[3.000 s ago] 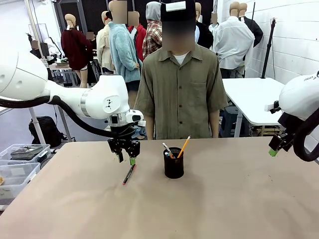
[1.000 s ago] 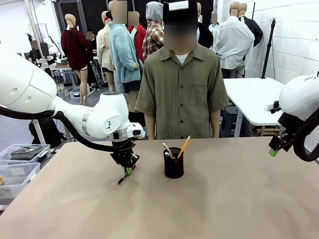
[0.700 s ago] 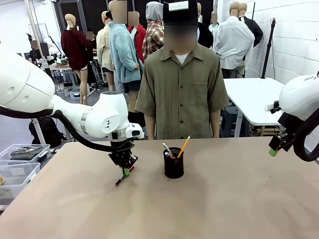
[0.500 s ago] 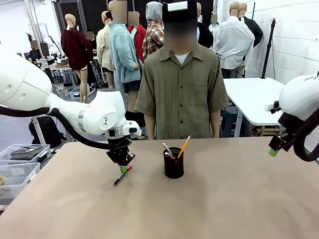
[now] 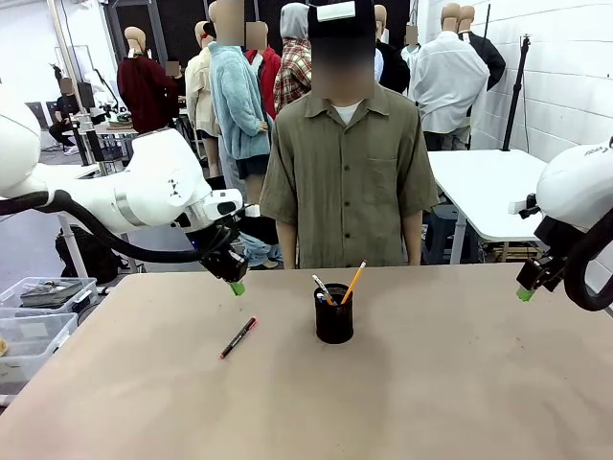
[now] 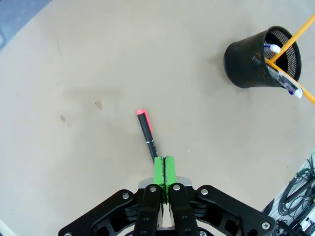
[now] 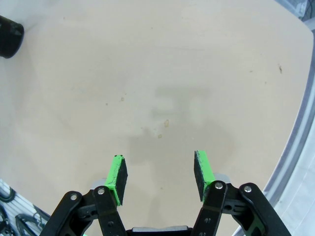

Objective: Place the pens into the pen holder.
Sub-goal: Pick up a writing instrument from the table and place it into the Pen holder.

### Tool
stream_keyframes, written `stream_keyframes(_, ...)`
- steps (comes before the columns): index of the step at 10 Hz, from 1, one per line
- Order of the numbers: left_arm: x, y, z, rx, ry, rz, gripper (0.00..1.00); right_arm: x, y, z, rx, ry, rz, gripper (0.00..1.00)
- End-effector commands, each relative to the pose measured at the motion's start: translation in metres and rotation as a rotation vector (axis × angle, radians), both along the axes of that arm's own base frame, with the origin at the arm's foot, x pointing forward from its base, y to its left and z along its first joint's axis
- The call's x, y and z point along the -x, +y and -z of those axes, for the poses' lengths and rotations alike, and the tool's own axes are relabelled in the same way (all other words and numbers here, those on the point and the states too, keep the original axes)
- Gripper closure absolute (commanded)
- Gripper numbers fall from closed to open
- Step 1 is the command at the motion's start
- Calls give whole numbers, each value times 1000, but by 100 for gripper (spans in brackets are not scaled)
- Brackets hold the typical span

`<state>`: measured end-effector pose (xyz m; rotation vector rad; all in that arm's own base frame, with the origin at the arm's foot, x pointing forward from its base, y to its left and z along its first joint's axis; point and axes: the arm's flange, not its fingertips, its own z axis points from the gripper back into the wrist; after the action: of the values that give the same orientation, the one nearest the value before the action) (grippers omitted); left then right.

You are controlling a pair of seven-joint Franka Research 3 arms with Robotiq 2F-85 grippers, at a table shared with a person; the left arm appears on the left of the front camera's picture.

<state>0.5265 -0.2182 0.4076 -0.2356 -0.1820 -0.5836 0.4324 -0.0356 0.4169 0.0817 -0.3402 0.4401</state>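
One black pen [image 5: 238,338] flat on the table [image 5: 431,402], two more standing in the pen holder [image 5: 333,321].
I have my left gripper [image 5: 237,287] raised off the surface, green pads pressed together on nothing, the red-ended pen lying below it, left of the mesh cup; the yellow-orange pencil [image 5: 353,283] and pale pen [image 5: 323,288] lean inside, and my right gripper [image 5: 523,293] hangs at the right edge, jaws spread, empty.

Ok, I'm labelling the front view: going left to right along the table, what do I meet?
Clear plastic bins → black pen with red ends → pen holder → right end effector. The left end effector overlaps the pen sideways, so it's left out.
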Motion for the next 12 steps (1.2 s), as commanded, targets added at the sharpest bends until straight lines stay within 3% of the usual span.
stream_keyframes(1, 3, -1, 24, -108, 32, -43, 84, 2, 1, 4, 23, -13, 5, 31)
stream_keyframes(5, 9, -28, 40, -219, 2, -78, 4, 2, 1, 4, 23, -13, 5, 31)
stream_keyframes(8, 0, -47, 68, -208, 20, -25, 0, 2, 1, 4, 23, -13, 5, 31)
stream_keyframes(12, -15, -50, 99, -247, 31, -58, 0, 2, 1, 4, 23, -13, 5, 31)
